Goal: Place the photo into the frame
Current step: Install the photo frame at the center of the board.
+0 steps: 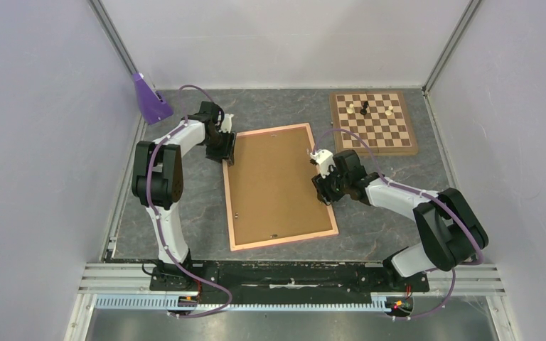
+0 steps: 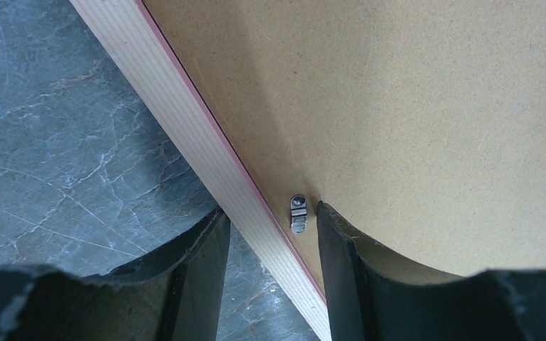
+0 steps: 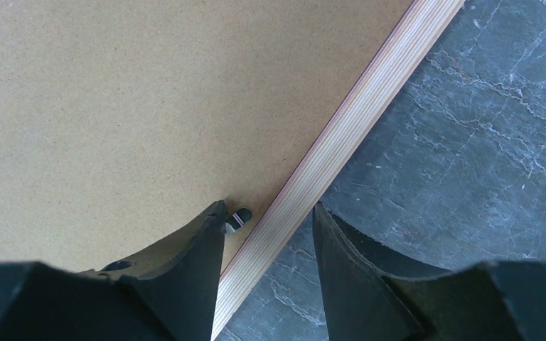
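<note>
The frame [image 1: 284, 239] lies back side up on the table, its pale salmon-wood rim around a plain brown backing board [image 1: 277, 186]. The photo is hidden. My left gripper [image 1: 227, 153] is open at the frame's upper left edge. In the left wrist view the gripper [image 2: 270, 209] straddles the rim [image 2: 185, 121], one finger on the board [image 2: 398, 106] beside a metal clip [image 2: 298, 213]. My right gripper [image 1: 322, 190] is open at the right edge. In the right wrist view the gripper [image 3: 269, 206] straddles the rim [image 3: 370, 92], its left finger next to a small clip [image 3: 237, 217].
A brown-and-cream chessboard [image 1: 373, 121] with a few pieces lies at the back right. A purple block [image 1: 149, 99] stands at the back left corner. Walls close in the table on the left, right and back. Grey marbled table surface surrounds the frame.
</note>
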{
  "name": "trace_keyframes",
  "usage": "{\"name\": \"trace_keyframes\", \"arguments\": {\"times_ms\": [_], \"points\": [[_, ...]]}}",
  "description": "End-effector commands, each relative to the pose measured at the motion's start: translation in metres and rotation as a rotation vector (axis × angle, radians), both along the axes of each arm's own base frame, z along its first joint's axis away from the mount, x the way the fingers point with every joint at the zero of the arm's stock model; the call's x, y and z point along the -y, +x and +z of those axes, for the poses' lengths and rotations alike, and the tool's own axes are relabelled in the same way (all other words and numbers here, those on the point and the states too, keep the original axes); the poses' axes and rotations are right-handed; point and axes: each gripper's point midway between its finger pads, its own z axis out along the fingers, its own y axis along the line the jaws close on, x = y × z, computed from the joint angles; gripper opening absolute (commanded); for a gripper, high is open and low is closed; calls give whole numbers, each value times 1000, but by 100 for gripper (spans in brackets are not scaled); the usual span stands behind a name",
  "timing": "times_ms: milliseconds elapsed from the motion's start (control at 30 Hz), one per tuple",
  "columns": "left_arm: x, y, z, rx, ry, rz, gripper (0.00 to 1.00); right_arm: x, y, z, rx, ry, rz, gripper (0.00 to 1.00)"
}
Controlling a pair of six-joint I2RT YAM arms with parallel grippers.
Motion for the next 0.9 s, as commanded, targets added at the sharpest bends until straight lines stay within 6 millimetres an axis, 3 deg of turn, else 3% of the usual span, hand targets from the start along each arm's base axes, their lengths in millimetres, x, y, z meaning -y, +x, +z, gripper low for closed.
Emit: {"name": "trace_keyframes", "arguments": {"times_ms": [0,567,867], "points": [[0,8,10,42,30,-55,54,20,-9,-8,-34,-114,10,50],[-4,16,0,31,57,-46,36,20,-11,1,-20,-143,100,48],[-3,16,-2,25,55,-45,33,19,-3,11,2,-145,87,45]]}}
